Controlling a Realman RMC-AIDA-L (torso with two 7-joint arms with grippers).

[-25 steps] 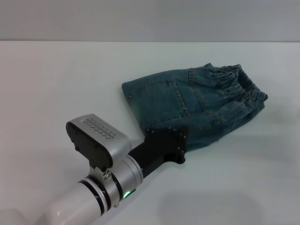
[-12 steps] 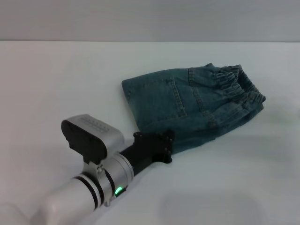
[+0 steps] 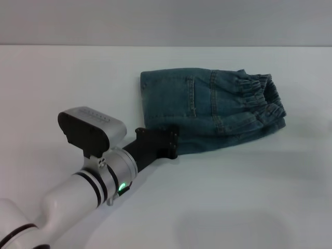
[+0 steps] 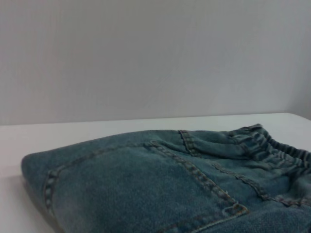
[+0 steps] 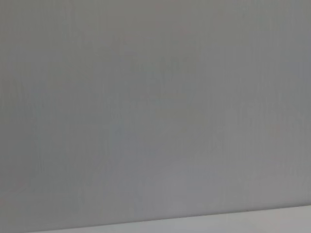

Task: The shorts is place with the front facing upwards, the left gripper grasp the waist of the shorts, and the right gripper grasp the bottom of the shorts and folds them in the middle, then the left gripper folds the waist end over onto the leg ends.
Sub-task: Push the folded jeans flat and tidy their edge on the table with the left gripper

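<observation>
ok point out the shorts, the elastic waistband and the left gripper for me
shorts point(image 3: 176, 104), head view, on the flat folded denim panel.
elastic waistband point(image 3: 262, 91), head view, on the puckered ruffled band at the robot's right.
left gripper point(image 3: 158, 142), head view, on its black body at the shorts' near edge.

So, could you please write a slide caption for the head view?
Left end effector at the near edge of the folded shorts on the white table.

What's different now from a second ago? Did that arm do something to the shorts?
The left tool has moved away from the robot and to its left, along the near edge of the shorts. The shorts have flattened and squared up, their right end lying less toward the robot. They stay folded on the white table, elastic waistband at the right. The right tool is out of sight.
</observation>
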